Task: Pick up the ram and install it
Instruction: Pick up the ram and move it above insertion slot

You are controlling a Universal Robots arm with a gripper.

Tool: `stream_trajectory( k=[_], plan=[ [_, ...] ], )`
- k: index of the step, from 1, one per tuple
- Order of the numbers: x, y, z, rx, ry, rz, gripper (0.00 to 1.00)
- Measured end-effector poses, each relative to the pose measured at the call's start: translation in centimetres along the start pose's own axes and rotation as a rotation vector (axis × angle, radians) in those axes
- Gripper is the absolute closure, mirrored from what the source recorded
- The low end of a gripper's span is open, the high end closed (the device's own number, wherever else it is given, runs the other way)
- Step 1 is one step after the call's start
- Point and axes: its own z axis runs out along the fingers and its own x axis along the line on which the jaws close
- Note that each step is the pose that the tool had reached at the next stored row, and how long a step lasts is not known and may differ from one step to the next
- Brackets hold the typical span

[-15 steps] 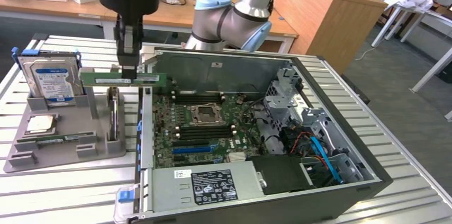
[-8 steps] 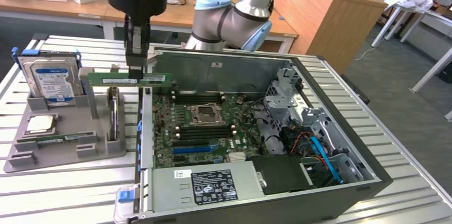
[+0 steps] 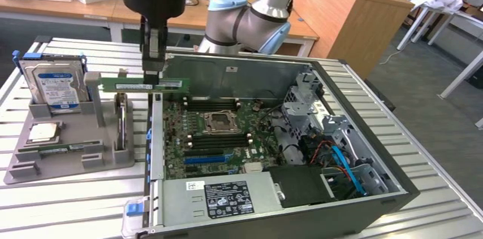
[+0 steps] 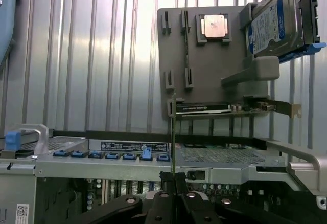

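1 open computer case (image 3: pixel 226 75) on slatted tabletop (image 3: pixel 68 211), motherboard (image 3: pixel 219 137) and power supply (image 3: pixel 219 196) exposed. 1 grey holder tray (image 3: pixel 68 165) beside it, carrying 1 upright hard drive (image 3: pixel 56 86) and 1 flat processor chip (image 3: pixel 43 132).

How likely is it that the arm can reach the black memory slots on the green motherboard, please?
Probably yes: the grey case lies open, nothing covers the slots, and the gripper, holding the green ram stick, hangs nearby.

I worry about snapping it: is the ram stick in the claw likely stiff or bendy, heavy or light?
Probably stiff: the ram juts straight from both sides of the claw without sagging. Likely light: edge-on in the wrist view it looks very thin. Possibly fragile: a bare thin board, so twisting could crack it.
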Motion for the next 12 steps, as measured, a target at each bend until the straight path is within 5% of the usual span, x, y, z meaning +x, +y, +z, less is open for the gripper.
stream_trajectory(
  k=[12],
  plan=[
    [0.0, -1.54, -0.07, 0.0, 0.0, 0.002, 0.89]
  ],
)
